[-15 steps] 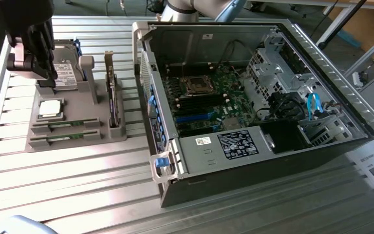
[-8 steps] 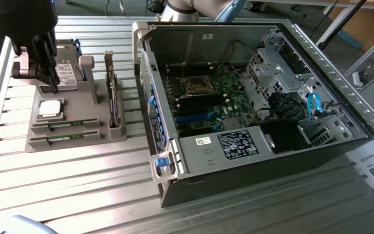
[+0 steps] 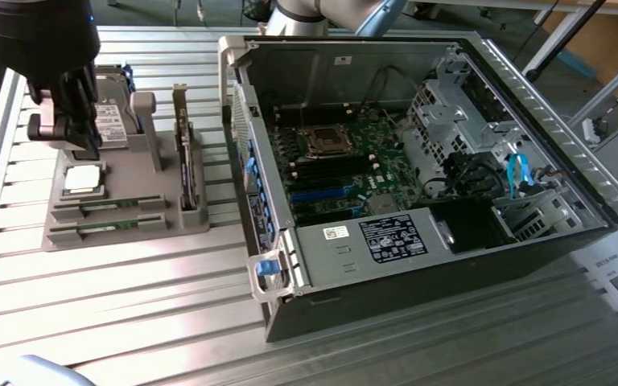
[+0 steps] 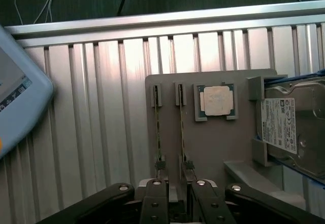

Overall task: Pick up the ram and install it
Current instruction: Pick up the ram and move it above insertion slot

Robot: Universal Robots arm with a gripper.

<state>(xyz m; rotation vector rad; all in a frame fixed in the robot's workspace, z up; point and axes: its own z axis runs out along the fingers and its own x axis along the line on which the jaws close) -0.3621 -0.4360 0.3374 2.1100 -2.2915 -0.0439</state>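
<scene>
claw [image 4: 176, 188] spread & empty, hovering over the grey tray [image 4: 223, 153], lined up w/ the ram [image 4: 182, 127], seemingly the stick nearer the cpu [image 4: 217, 101]. ram sits edge-up in its slot at the tray's end opposite the hard drive [image 4: 292, 127]. pickup not done, install into pc case [image 3: 287, 72] all left
</scene>
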